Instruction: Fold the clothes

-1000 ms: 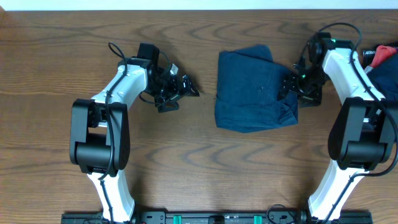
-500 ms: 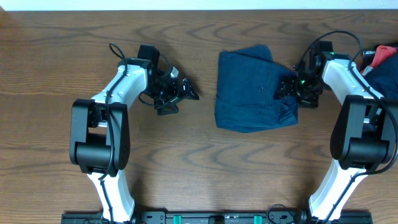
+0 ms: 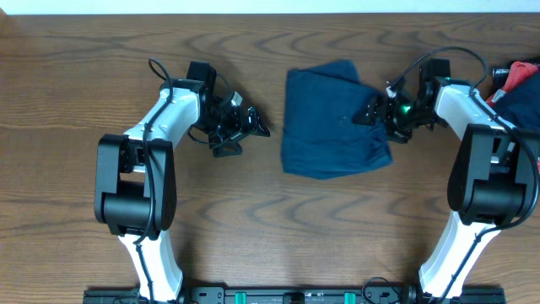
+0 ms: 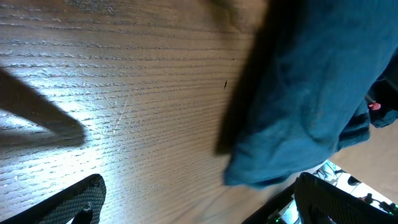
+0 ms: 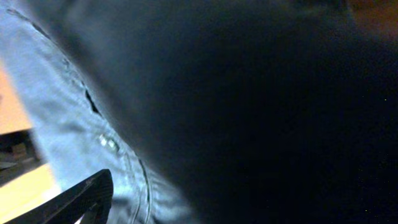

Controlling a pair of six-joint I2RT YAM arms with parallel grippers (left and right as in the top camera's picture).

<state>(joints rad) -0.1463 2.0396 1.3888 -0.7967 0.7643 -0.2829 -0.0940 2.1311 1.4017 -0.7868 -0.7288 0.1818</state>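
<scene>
**Item 1: shorts** [image 3: 331, 122]. Dark navy fabric, folded into a rough, thick rectangle. It lies flat on the table [image 3: 270, 228], a little right of centre and toward the far edge. The top outline is uneven, with one flap stepping up near the middle. In my left wrist view the bundle fills the right side, its near edge lumpy and casting a shadow on the wood.

**Item 2: my left gripper** [image 3: 250, 123]. It is over bare wood to the left of the shorts, near them but apart. My left fingers [image 4: 73, 200] stand wide apart, one at each lower corner of the wrist view, with table grain showing between them.

**Item 3: my right gripper** [image 3: 376, 112]. It is at the right-hand edge of the shorts, over the upper part of that edge. The wrist view is nearly all dark, blurred fabric, with a paler strip of stitched seam on the left. Only one right finger [image 5: 79, 198] shows, at the lower left corner. The other is hidden behind cloth, but the pair is spread, not clamped on the fabric.

**Item 4: red and dark object** [image 3: 516, 76]. It sits at the far right edge of the table, beyond my right arm and well apart from the shorts. Most of it is cut off by the frame.
</scene>
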